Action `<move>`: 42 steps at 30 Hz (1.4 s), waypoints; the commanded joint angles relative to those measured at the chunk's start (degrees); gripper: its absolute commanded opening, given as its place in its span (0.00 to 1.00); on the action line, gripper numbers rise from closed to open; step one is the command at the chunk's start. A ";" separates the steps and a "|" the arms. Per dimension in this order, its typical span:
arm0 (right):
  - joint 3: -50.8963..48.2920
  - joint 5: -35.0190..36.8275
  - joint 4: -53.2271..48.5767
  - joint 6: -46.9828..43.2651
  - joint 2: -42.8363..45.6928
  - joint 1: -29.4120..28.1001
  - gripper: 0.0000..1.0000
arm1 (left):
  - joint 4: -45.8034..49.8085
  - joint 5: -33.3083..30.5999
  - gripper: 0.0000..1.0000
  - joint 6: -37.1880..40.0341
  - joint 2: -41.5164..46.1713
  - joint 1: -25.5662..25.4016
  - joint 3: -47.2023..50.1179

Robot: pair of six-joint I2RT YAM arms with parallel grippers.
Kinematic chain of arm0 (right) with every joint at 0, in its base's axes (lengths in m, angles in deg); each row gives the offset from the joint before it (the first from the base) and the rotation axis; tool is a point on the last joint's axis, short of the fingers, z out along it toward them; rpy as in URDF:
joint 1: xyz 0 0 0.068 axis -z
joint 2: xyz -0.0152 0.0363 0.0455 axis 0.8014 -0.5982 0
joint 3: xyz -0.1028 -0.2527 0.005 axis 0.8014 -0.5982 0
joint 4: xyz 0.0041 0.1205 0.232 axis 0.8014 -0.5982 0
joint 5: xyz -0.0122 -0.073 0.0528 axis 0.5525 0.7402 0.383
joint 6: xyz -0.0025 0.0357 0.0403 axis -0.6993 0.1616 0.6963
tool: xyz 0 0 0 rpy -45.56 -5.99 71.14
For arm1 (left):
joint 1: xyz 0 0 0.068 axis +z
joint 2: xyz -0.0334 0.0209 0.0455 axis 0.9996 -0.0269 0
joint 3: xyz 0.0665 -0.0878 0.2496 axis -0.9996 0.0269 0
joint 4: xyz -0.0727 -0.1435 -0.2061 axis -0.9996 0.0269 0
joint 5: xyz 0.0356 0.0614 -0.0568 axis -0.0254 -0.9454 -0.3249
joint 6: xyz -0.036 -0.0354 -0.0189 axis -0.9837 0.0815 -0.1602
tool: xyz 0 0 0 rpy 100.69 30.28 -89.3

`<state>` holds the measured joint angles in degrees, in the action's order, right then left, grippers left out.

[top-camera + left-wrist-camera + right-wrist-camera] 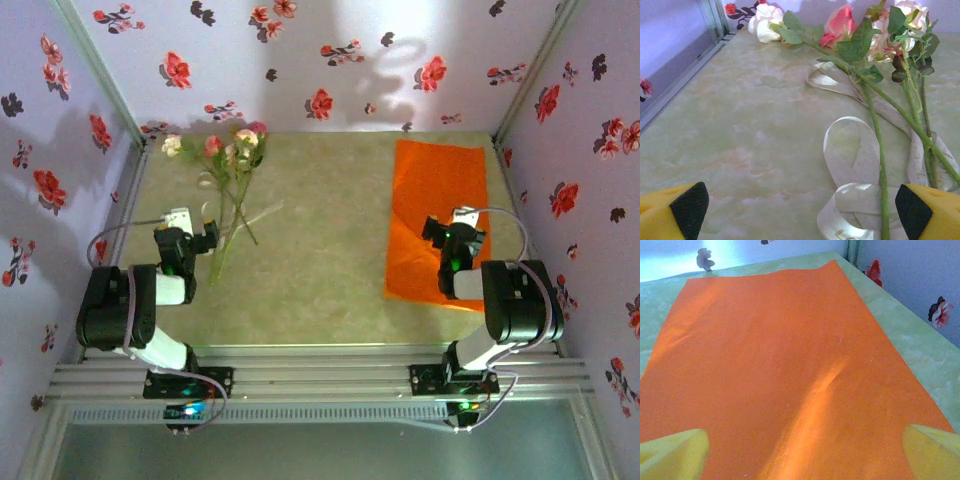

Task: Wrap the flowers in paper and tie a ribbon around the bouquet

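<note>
The flowers lie loose on the table at the back left, pink and cream heads toward the far wall and stems running toward me. The pale ribbon curls in loops under and beside the stems. My left gripper is open just left of the stems, partway along them, and the left wrist view shows its jaws wide apart with ribbon loops and one stem by the right finger. The orange paper lies flat at the right. My right gripper hovers open over its near half, holding nothing.
The pale green marbled table has bare room in the middle between flowers and paper. Flowered wallpaper walls close in the left, back and right sides. A metal rail carrying both arm bases runs along the near edge.
</note>
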<state>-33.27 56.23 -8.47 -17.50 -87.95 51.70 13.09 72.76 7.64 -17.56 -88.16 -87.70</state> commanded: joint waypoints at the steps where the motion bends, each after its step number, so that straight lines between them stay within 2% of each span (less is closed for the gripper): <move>1: 1.01 -0.04 -0.20 -0.60 0.03 -0.28 0.99 | -1.42 -1.54 1.00 1.22 0.40 -0.21 0.24; 14: 0.88 0.01 0.08 -0.67 -0.02 -0.28 0.99 | -1.42 -1.62 1.00 1.13 0.40 -0.20 0.24; 23: 0.83 -0.04 0.19 -0.68 0.06 -0.28 0.99 | -1.05 -5.84 1.00 -0.44 0.54 -0.20 0.08; 25: 0.06 3.07 1.05 -1.28 1.60 -1.12 0.99 | -3.89 -8.39 1.00 -0.39 1.55 -0.69 1.82; 27: 1.55 10.72 -7.69 -2.36 8.61 -4.04 0.99 | -6.30 -11.41 1.00 1.49 4.17 -2.89 4.50; 28: 3.38 13.75 -13.69 -3.16 12.93 -5.58 0.99 | -6.09 -18.48 1.00 4.42 6.81 -6.39 5.07; 29: 5.40 15.43 -17.42 -2.80 17.24 -6.93 0.99 | -4.42 -22.83 1.00 7.03 10.61 -9.29 5.05; 31: 10.40 17.09 -23.88 2.44 22.14 -7.91 0.99 | 1.72 -28.12 1.00 8.37 18.89 -13.82 3.06; 32: 15.27 16.52 -32.68 9.14 23.47 -7.44 0.99 | 6.77 -30.60 1.00 6.05 23.04 -16.06 -0.11; 33: 20.37 13.78 -42.77 15.56 24.04 -6.64 0.99 | 14.68 -33.42 1.00 -0.52 26.00 -17.60 -4.16; 34: 26.02 12.42 -53.47 23.44 23.81 -6.20 0.99 | 32.26 -33.76 1.00 -14.05 29.07 -18.26 -10.81; 35: 28.71 11.04 -57.45 29.01 22.49 -5.73 0.99 | 51.15 -28.98 1.00 -27.84 30.85 -17.82 -18.39; 36: 30.08 5.07 -57.77 29.28 21.01 -4.72 0.99 | 61.71 -25.36 1.00 -36.93 31.03 -17.16 -23.03; 37: 32.27 -0.87 -59.50 28.30 19.06 -4.30 0.99 | 64.23 -20.89 1.00 -43.93 30.02 -16.44 -24.77; 38: 35.51 -1.20 -64.31 28.12 16.96 -5.30 0.99 | 61.81 -11.03 1.00 -45.68 28.25 -14.85 -25.09; 39: 38.19 0.91 -68.58 27.47 14.77 -6.92 0.96 | 60.48 -3.98 1.00 -46.52 26.03 -14.17 -26.26; 40: 40.92 2.17 -72.79 26.73 12.12 -8.56 0.90 | 62.43 0.56 1.00 -47.07 22.50 -14.87 -29.28; 42: 44.43 -3.72 -76.68 25.01 6.51 -9.38 0.80 | 68.51 2.20 1.00 -47.10 16.61 -19.77 -35.52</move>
<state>8.94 59.47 -66.24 5.29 -74.51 44.27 62.90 62.58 -28.62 7.25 -104.19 -120.42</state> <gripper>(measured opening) 0.819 0.997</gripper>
